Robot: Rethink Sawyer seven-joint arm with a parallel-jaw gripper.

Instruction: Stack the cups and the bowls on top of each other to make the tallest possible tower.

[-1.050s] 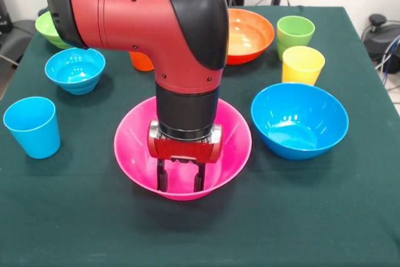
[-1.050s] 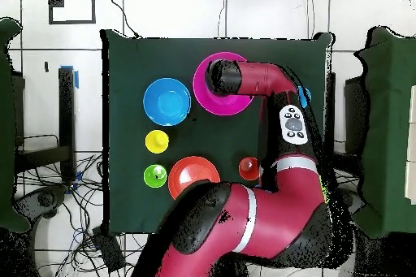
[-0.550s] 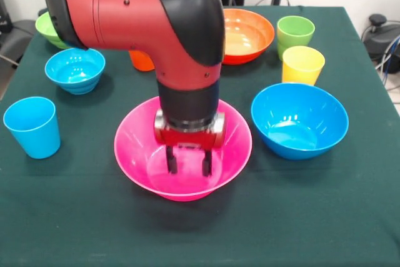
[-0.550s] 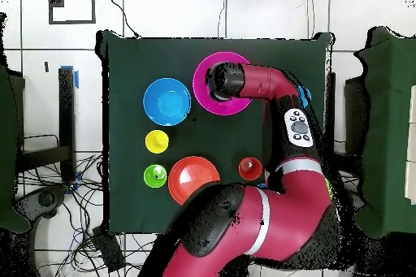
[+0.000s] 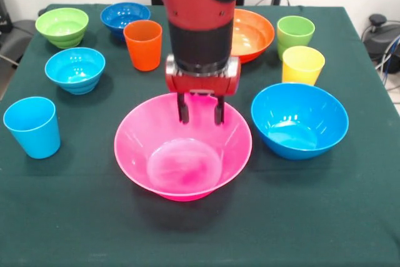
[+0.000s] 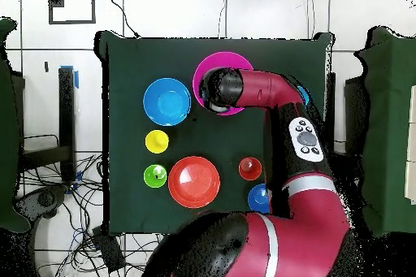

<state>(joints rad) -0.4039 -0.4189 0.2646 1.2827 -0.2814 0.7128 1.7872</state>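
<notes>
Two open jaws above pink bowl (image 5: pixel 182 154)

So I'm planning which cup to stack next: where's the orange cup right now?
In the front view the orange cup stands toward the far left, just in front of the dark blue bowl and left of the arm.

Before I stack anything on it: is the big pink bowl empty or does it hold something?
Empty. The front view shows the pink bowl with a bare inside; the open claw hangs above its far rim, holding nothing.
</notes>
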